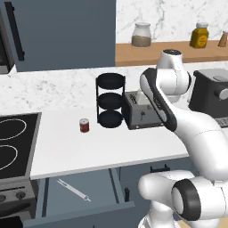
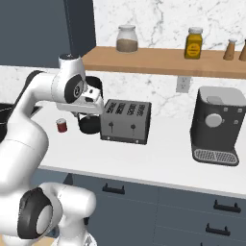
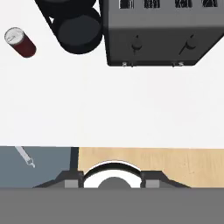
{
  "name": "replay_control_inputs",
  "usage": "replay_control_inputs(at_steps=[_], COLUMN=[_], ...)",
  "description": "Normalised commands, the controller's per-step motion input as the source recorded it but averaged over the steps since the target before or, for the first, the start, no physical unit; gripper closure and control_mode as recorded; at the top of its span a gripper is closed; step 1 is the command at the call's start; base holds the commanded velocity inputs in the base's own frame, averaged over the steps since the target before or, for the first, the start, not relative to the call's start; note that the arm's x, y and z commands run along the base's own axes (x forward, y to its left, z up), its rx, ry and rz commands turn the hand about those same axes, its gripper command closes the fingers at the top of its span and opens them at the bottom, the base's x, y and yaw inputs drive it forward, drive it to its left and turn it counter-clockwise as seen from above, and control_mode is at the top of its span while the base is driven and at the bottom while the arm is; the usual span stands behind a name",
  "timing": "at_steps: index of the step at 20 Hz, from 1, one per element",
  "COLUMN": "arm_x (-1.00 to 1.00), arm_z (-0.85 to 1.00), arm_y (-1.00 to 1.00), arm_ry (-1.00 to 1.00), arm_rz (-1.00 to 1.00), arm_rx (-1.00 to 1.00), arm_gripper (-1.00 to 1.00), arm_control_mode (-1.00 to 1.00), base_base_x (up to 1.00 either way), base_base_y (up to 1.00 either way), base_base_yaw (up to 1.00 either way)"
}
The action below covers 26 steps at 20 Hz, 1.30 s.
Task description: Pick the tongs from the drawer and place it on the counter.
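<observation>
The tongs (image 1: 73, 190), a thin silvery-white metal utensil, lie flat in the open blue-grey drawer (image 1: 100, 189) below the white counter (image 1: 93, 147), exposed for a downward reach. The two-finger gripper hangs high over the counter (its aperture cannot be told), apparently surveying before descent.

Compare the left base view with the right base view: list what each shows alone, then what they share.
Left base view alone: the open drawer with the tongs lying inside. Right base view alone: the wall outlet. Shared: the counter, stove, a closed drawer front, toaster, red can, black tiered rack, coffee machine, shelf jars.
</observation>
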Motion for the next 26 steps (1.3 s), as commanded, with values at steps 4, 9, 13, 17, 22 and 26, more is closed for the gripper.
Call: replay_control_inputs(at_steps=[4,9,13,17,22,26], arm_x=[-0.38,-0.99,-0.55,-0.13,-0.09,-0.09], arm_z=[-0.02,-0.38,-0.38,-0.29,-0.28,-0.29], arm_y=[0.0,0.75,1.0,0.87,0.89,0.9], arm_ry=[0.0,-0.02,0.0,0.09,0.16,0.17], arm_rz=[0.0,0.0,0.0,0.0,0.0,0.0], arm_rx=[0.0,-0.01,0.0,0.0,0.0,0.0], arm_gripper=[-1.0,-1.0,-1.0,-1.0,-1.0,-1.0], arm_control_mode=[-1.0,-1.0,-1.0,-1.0,-1.0,-1.0], base_base_x=[0.0,0.0,0.0,0.0,0.0,0.0], base_base_y=[0.0,0.0,0.0,0.0,0.0,0.0], base_base_yaw=[0.0,0.0,0.0,0.0,0.0,0.0])
